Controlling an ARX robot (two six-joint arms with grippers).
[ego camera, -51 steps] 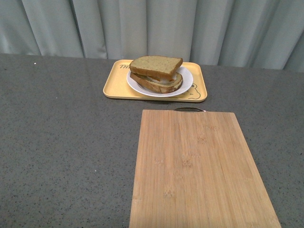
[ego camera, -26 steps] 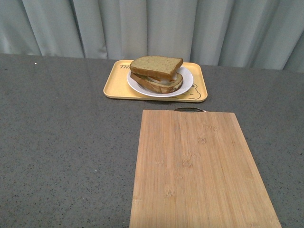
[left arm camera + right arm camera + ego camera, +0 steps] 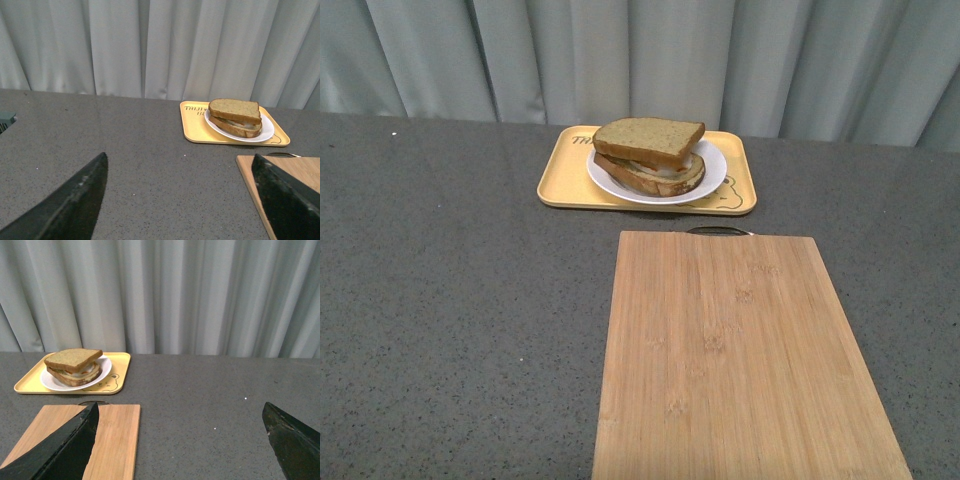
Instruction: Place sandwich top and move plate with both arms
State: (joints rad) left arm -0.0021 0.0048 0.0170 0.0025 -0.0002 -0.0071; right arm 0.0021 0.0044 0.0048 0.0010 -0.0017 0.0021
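The sandwich top (image 3: 649, 139), a brown bread slice, lies on the lower slice on the white plate (image 3: 710, 176), which stands on a yellow tray (image 3: 560, 178) at the far middle of the table. It also shows in the left wrist view (image 3: 235, 110) and the right wrist view (image 3: 73, 359). Neither arm shows in the front view. My left gripper (image 3: 180, 200) is open and empty, well short of the tray. My right gripper (image 3: 180, 440) is open and empty, near the table's right side, far from the plate (image 3: 102, 371).
A wooden cutting board (image 3: 740, 350) with a metal handle lies in front of the tray, nearer to me. It shows in the left wrist view (image 3: 300, 170) and the right wrist view (image 3: 115, 440). Grey curtains hang behind the dark speckled table (image 3: 450, 300).
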